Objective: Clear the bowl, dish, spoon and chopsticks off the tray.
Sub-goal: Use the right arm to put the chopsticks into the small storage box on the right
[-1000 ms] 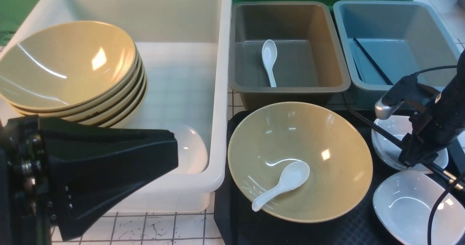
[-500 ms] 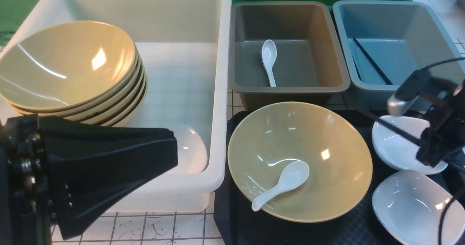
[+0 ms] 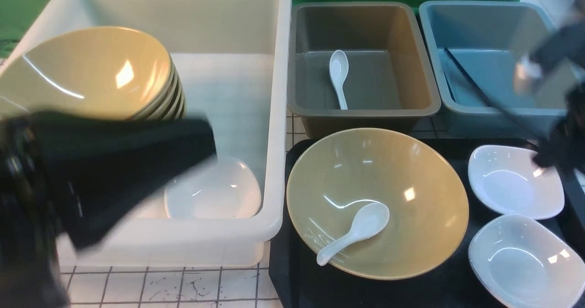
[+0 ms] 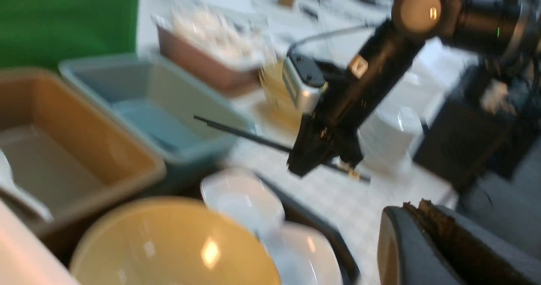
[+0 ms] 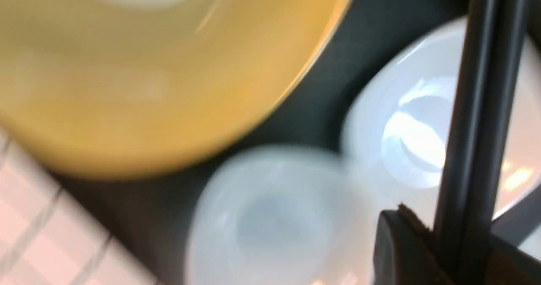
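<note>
The olive-yellow bowl [image 3: 402, 184] sits on the black tray [image 3: 292, 280] with the white spoon [image 3: 354, 232] lying inside it. Two white dishes [image 3: 514, 182] [image 3: 525, 257] rest on the tray's right side. My right gripper [image 3: 555, 155] is shut on the black chopsticks [image 3: 516, 120] and holds them in the air, with their thin ends reaching over the blue bin's front rim. The wrist view shows the chopsticks [image 5: 477, 107] clamped between its fingers [image 5: 405, 242]. My left gripper [image 3: 210, 136] is shut and empty, and hangs blurred in front of the white tub.
The white tub [image 3: 276, 116] holds a stack of olive bowls [image 3: 91, 70] and a white dish [image 3: 215, 193]. In the grey bin [image 3: 365, 112] lies another spoon [image 3: 339, 75]. A dark stick lies in the blue bin [image 3: 484, 11].
My right gripper closed on the chopsticks and lifted them off the tray, up and to the back right toward the blue bin. My left arm has risen slightly.
</note>
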`<state>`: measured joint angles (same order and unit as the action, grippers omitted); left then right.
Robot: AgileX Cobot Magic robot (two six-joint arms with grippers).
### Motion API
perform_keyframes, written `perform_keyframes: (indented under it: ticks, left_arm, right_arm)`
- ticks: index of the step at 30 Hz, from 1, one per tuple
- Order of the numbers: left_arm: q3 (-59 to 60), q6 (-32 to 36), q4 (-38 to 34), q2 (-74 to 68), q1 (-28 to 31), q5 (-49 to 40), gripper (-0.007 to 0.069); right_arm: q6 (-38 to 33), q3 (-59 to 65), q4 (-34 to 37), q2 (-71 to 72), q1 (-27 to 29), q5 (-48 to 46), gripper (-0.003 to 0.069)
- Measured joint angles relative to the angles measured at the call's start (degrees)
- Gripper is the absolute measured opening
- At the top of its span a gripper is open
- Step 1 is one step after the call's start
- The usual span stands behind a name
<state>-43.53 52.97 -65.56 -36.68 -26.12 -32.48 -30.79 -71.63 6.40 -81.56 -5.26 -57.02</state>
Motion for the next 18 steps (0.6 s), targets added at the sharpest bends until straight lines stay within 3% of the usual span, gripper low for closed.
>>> perform_keyframes:
  ticks: [4, 8, 14, 18]
  left_arm:
    - [-1.12, 8.97, -9.65, -0.67, 0.00, 7.70, -0.0001]
    - [-1.69, 13.85, -14.78, -0.67, 0.00, 7.86, -0.0001]
    - [-1.69, 14.95, -14.76, -0.94, 0.00, 4.38, -0.0001]
    - [-1.69, 15.00, -13.17, -1.08, 0.00, 4.47, -0.0001]
  right_arm:
    - [9.14, -12.77, 0.00, -10.74, 2.75, 2.93, 0.0100]
    - [14.12, -26.20, 0.07, -21.67, 4.63, 4.29, 0.0100]
    - [20.34, -46.17, 1.37, -38.26, 7.32, 4.32, 0.0100]
    - [23.03, -52.23, 1.31, -45.78, 7.88, 4.97, 0.0100]
